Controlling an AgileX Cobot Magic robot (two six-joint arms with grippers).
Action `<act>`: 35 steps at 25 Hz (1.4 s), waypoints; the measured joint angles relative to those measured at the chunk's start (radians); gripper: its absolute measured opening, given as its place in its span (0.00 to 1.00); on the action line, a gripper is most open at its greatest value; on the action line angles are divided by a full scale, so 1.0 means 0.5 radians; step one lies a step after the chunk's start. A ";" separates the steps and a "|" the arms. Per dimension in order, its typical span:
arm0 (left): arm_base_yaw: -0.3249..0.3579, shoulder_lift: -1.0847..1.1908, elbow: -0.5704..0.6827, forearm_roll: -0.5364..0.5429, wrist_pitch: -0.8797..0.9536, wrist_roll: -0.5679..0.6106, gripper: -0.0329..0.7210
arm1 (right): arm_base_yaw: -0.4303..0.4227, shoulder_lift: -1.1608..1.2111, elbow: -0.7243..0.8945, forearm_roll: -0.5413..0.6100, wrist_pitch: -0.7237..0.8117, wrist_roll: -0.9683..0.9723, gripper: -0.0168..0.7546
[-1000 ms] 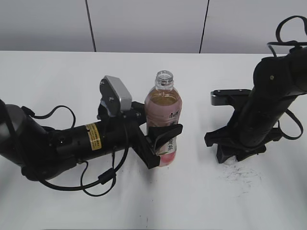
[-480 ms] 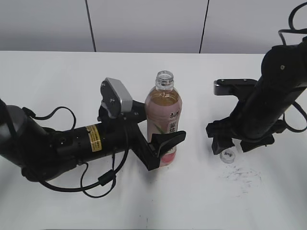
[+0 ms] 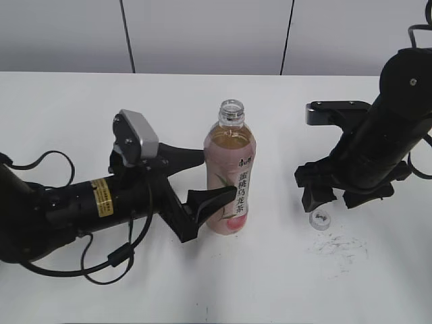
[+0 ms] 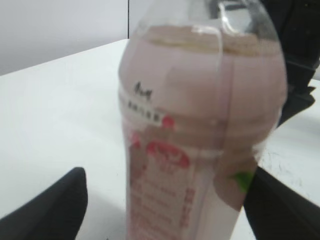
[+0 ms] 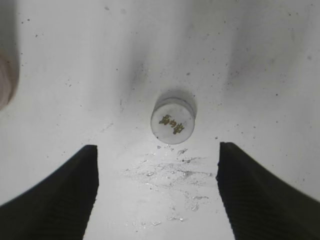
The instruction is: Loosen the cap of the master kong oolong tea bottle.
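Already, you could see the job was past loosening: the cap (image 5: pixel 173 123) lay on the white worktop (image 3: pixel 270 283) under the right gripper (image 5: pixel 157 192), whose fingers were spread well clear of it after rising off it. The left gripper (image 3: pixel 202 177) had drawn back, its fingers open either side of the bottle (image 3: pixel 230 169) without touching. The bottle stood upright with its threaded neck bare, thin clear plastic, amber tea, glossy pink label. The cap was small, round and pale.

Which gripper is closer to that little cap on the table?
Right. The right gripper hangs open just above the cap; the left gripper is across the table, open around the bottle.
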 joint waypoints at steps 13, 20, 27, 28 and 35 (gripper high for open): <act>0.388 -0.549 0.354 -0.195 0.005 -0.020 0.78 | 0.000 -0.006 0.000 -0.001 0.049 0.000 0.74; 0.502 -0.918 0.178 -0.651 0.811 -0.055 0.78 | 0.000 -0.013 0.000 -0.001 0.050 0.000 0.74; 0.580 -1.178 -0.259 -0.973 2.174 -0.266 0.78 | 0.000 -0.017 0.000 -0.001 0.132 -0.016 0.74; 0.601 -1.214 -0.281 -1.007 2.305 -0.271 0.78 | 0.000 -0.022 0.000 -0.001 0.165 -0.029 0.74; 0.739 -1.792 -0.300 -1.160 3.085 -0.214 0.78 | 0.000 -0.317 0.026 -0.001 0.384 -0.091 0.74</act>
